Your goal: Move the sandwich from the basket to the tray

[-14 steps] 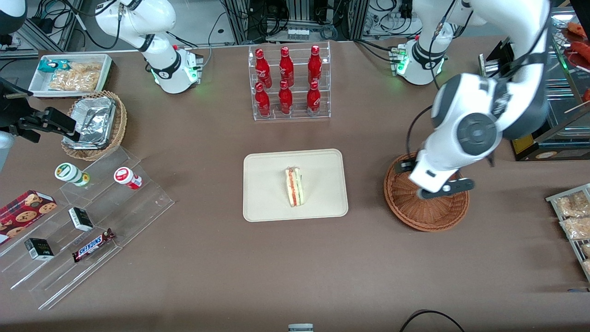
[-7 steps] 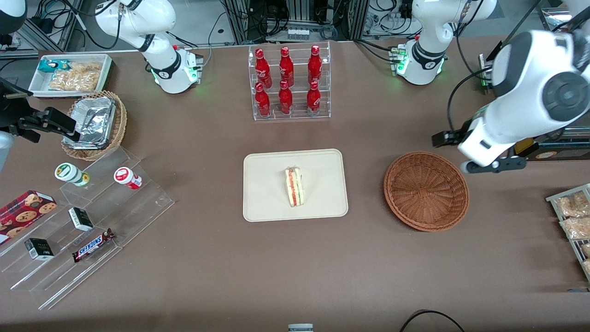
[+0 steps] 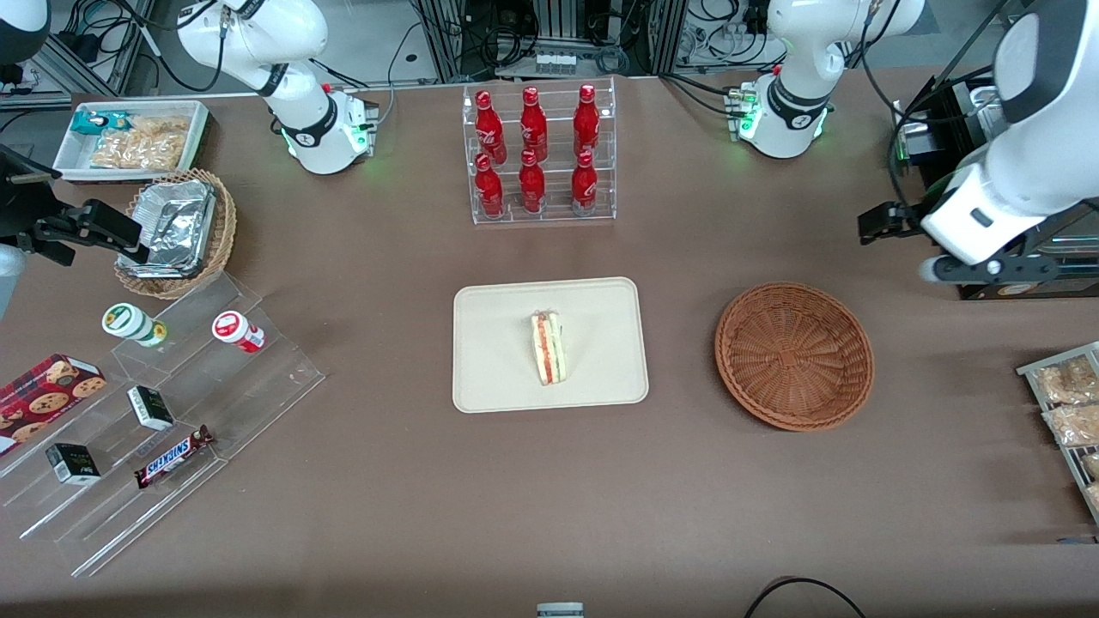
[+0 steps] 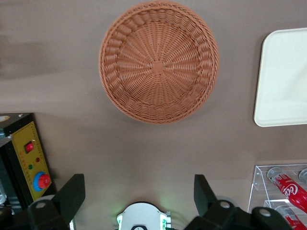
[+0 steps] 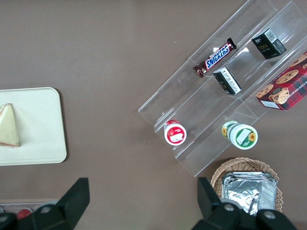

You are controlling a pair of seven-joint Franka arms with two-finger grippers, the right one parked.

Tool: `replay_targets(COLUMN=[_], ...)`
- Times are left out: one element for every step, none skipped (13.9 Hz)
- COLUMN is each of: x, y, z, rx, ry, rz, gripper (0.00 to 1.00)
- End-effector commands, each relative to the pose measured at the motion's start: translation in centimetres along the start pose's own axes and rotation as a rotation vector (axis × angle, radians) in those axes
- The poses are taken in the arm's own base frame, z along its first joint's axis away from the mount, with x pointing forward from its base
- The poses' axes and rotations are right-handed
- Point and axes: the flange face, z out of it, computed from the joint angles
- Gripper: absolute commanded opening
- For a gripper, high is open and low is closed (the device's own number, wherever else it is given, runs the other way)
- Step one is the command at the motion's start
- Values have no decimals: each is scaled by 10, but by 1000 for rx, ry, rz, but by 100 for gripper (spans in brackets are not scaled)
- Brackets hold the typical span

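The sandwich (image 3: 548,348) lies on the cream tray (image 3: 498,343), cut edge up, near the tray's middle; the right wrist view shows a corner of the sandwich (image 5: 8,124) on the tray (image 5: 38,124). The round reddish-brown basket (image 3: 794,356) sits beside the tray toward the working arm's end and holds nothing. My gripper (image 3: 932,249) hangs high above the table, farther from the front camera than the basket and off toward the working arm's end. In the left wrist view the gripper (image 4: 139,184) is open with only bare table between its fingers, and the basket (image 4: 158,60) and a tray corner (image 4: 283,76) lie below.
A clear rack of red bottles (image 3: 539,154) stands farther from the front camera than the tray. A black box with a red button (image 4: 29,163) sits under my arm. Snack trays (image 3: 1065,403) lie at the working arm's end. A stepped acrylic shelf (image 3: 163,412) and a foil-lined basket (image 3: 176,232) sit toward the parked arm's end.
My arm has swung from over the basket up and away toward the working arm's end, uncovering the empty basket. The sandwich has stayed on the tray.
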Motion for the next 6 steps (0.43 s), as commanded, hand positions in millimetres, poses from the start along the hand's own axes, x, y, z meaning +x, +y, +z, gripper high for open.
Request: replay_targets(x=[-7,-8,-8,-9,-8,-8], y=[-24,-30,-36,-38,-38,-38], z=[-27,-29,-31,-34,-35,-35], rx=[-1,-3,-4,-6,-6,-6], ry=[49,51,54,62,63,63], rz=[-16,-3,17,23,23,23], gripper=[100,100,100,100,100,100])
